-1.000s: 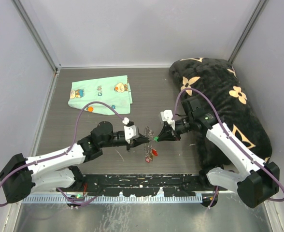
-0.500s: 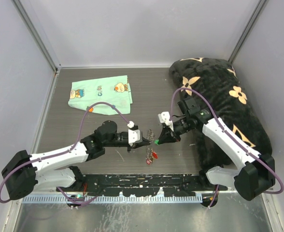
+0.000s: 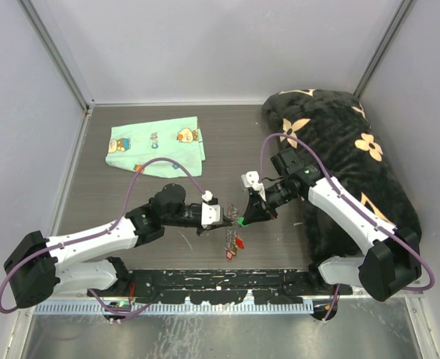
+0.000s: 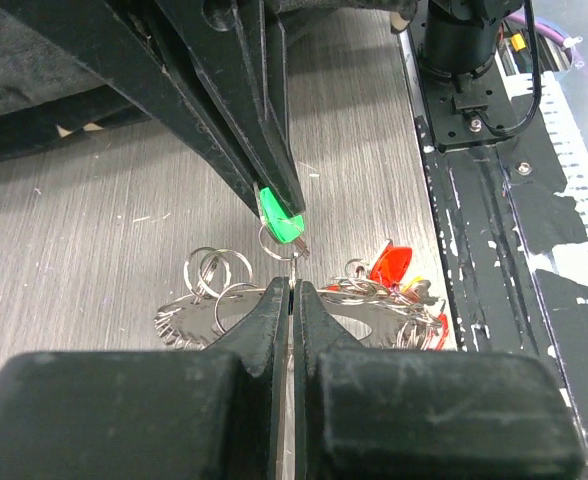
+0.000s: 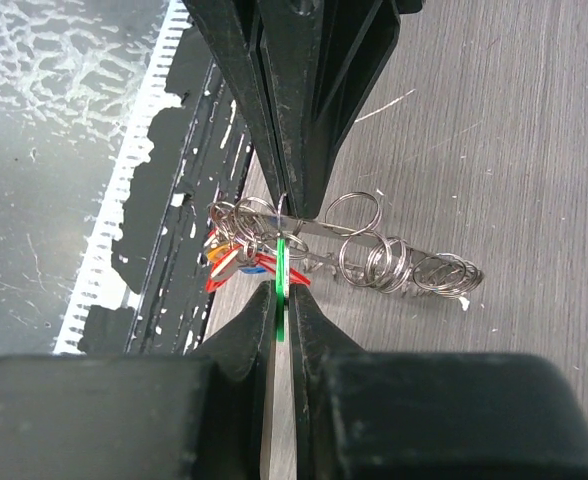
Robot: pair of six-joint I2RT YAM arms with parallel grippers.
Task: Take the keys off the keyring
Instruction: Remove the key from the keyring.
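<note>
The keyring (image 4: pixel 369 305) is lifted well above the table, and my left gripper (image 4: pixel 292 288) is shut on its thin silver rim. Small split rings (image 5: pixel 394 262) hang along it. My right gripper (image 5: pixel 282 300) comes in from the opposite side, shut on a green-headed key (image 5: pixel 278 270) that hangs at the rim. In the left wrist view, that green key (image 4: pixel 281 217) shows between the right fingers. Red-headed keys (image 4: pixel 391 262) dangle in a bunch to one side. From above, the two grippers (image 3: pixel 224 219) (image 3: pixel 242 219) meet tip to tip over the bunch (image 3: pixel 235 238).
A mint-green cartoon cloth (image 3: pixel 155 146) lies at the back left. A large black cushion with tan flowers (image 3: pixel 355 164) fills the right side, close behind the right arm. A black mounting rail (image 3: pixel 220 280) runs along the near edge. Grey walls enclose the table.
The right arm has swung its elbow and wrist to the left, and the left wrist has edged right. Both grips hold as before, with the key bunch still between them.
</note>
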